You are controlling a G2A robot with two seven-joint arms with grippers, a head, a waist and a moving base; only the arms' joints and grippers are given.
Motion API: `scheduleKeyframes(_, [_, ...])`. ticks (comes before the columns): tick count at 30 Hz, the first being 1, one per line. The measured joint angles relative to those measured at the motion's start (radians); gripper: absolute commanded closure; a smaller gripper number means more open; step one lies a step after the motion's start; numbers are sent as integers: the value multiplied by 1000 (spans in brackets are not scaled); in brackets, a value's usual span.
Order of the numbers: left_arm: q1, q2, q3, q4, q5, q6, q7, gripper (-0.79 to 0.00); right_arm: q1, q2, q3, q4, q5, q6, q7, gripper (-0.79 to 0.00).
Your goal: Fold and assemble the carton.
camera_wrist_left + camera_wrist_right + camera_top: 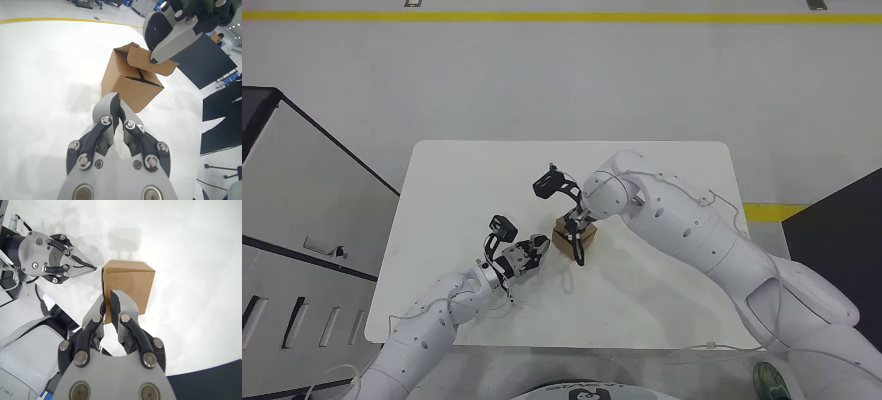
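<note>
1. The carton (589,233) is a small brown cardboard box standing near the middle of the white surface (662,200), between the 2 arms.
2. In the left wrist view, one face of the carton (130,89) shows folded flaps meeting along a dark seam. At the far end a loose flap (141,60) with a rounded edge sticks out and curls away from the open box.
3. The right end effector (107,298) has its fingers pressed together on a thin cardboard panel at the edge of the carton (128,283). From the left wrist view, that same right end effector (154,59) is pinching the loose flap from above.
4. In the top view the right end effector (578,245) sits directly over the carton, with its arm coming in from the right side of the surface.
5. The left end effector (117,96) has its fingers pressed together and nothing between them.
6. In the right wrist view the tip of the left end effector (94,268) is just beside an upper corner of the carton; whether it touches cannot be told.
7. In the top view the left end effector (538,247) lies low over the surface, just beside the carton.
</note>
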Motion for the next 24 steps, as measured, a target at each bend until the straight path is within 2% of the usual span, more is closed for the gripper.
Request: scheduleKeyframes(24, [0, 0, 0, 0, 0, 0, 0, 0, 21, -53, -34, 90, -26, -11, -19, 0])
